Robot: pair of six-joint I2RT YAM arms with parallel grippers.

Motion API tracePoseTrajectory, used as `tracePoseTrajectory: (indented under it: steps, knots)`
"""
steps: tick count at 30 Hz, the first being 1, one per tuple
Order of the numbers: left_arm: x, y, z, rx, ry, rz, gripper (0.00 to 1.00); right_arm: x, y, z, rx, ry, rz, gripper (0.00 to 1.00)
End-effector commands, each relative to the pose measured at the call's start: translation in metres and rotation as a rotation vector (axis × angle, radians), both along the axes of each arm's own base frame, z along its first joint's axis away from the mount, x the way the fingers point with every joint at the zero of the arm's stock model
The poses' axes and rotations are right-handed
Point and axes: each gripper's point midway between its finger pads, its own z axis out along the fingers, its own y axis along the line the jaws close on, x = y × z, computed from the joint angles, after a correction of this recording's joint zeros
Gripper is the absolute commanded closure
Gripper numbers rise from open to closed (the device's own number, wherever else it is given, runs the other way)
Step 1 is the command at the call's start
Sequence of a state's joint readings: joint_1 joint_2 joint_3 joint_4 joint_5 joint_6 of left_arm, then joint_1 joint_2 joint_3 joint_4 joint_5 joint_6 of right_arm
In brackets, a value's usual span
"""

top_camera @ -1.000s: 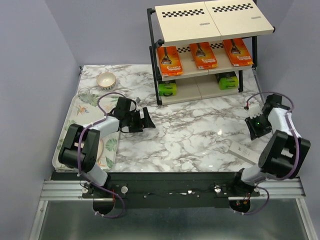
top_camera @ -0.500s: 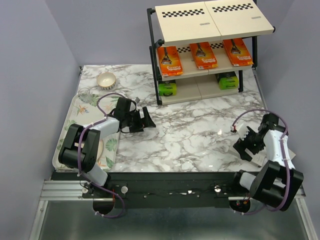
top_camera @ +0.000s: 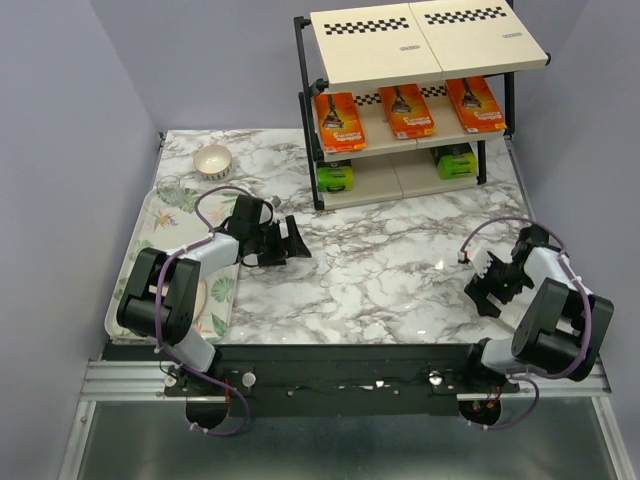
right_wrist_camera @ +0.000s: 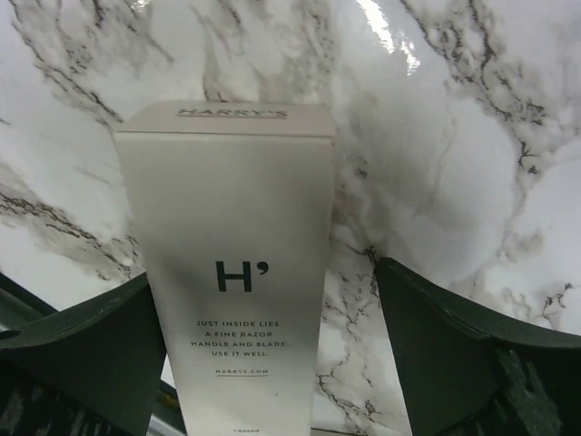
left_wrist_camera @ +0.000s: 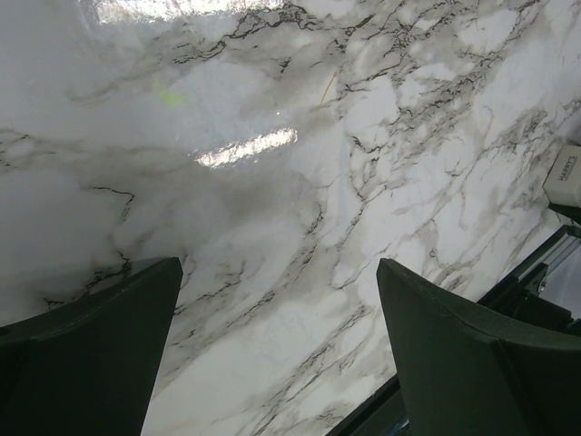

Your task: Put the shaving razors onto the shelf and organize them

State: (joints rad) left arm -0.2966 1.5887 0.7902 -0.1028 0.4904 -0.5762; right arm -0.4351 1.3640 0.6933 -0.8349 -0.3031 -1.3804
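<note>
right gripper (right_wrist_camera: pixel 261 272): fingers spread wide, low over the marble table (top_camera: pixel 380 265) at its near right corner. slim white box (right_wrist_camera: pixel 231 263) lies flat between the fingers, printed "h'" and "harry's". it sits close against the finger on the left of the wrist view and well clear of the other, so nothing is pinched. in the top view the gripper covers the box.

left gripper (left_wrist_camera: pixel 277 263): fingers spread wide, holding nothing, only bare marble between them, beside the floral tray (top_camera: pixel 165 215) on the left of the table.

shelf (top_camera: pixel 410 60): three tiers, black frame and beige boards, at the far edge of the table. top tier bare. three orange packs (top_camera: pixel 407 110) lie side by side on the middle tier. two black and green packs (top_camera: pixel 335 177) sit on the bottom tier, one at each end.

small bowl (top_camera: pixel 212 160): far left of the table, above the tray.

surroundings: white marble with grey veins, glossy, and plain lavender walls on three sides.
</note>
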Motion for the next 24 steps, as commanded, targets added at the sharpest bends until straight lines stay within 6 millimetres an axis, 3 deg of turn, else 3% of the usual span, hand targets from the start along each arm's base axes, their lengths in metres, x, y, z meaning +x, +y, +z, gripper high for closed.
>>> tracePoseTrajectory:
  steps: [1,3,6,7,8,9,10,11,14,15,17,18,20,24]
  knots:
    - [-0.001,0.001,0.002,0.021,-0.004,-0.02,0.02,0.004,-0.01,-0.017,-0.023,0.04,-0.041,0.11]
    - [0.001,0.001,0.003,0.021,-0.012,-0.016,0.02,0.004,-0.012,-0.019,-0.032,0.054,-0.055,0.22]
    - [0.005,0.0,0.007,0.017,-0.034,-0.01,0.02,0.006,-0.008,-0.002,-0.006,0.048,-0.083,0.34]
    - [0.007,0.0,0.009,0.014,-0.041,-0.011,0.01,0.024,-0.005,0.02,0.03,-0.017,-0.103,0.35]
    - [0.008,-0.001,0.012,0.012,-0.052,-0.011,0.02,0.032,-0.001,0.041,0.052,-0.075,-0.113,0.36]
    - [0.01,-0.001,0.014,0.008,-0.06,-0.011,0.02,0.027,0.01,0.059,0.1,-0.071,-0.122,0.37]
    - [0.011,-0.002,0.015,0.004,-0.068,-0.01,0.02,0.039,0.025,0.083,0.183,-0.132,-0.135,0.37]
    - [0.013,-0.003,0.017,-0.001,-0.077,-0.007,0.02,0.055,0.03,0.124,0.198,-0.243,-0.122,0.38]
    - [0.019,-0.005,0.022,-0.013,-0.096,-0.002,0.02,0.07,0.069,0.19,0.375,-0.363,-0.137,0.38]
    - [0.02,-0.005,0.022,-0.014,-0.097,-0.001,0.01,0.084,0.075,0.223,0.389,-0.462,-0.12,0.38]
    - [0.024,-0.008,0.025,-0.023,-0.1,-0.002,0.02,0.093,0.103,0.252,0.483,-0.489,-0.158,0.38]
    - [0.026,-0.009,0.027,-0.029,-0.099,0.001,0.02,0.108,0.109,0.277,0.501,-0.57,-0.149,0.38]
    - [0.029,-0.012,0.031,-0.042,-0.099,0.002,0.02,0.116,0.132,0.302,0.589,-0.577,-0.203,0.39]
    - [0.031,-0.016,0.037,-0.069,-0.108,0.008,0.02,0.157,0.152,0.372,0.72,-0.705,-0.307,0.41]
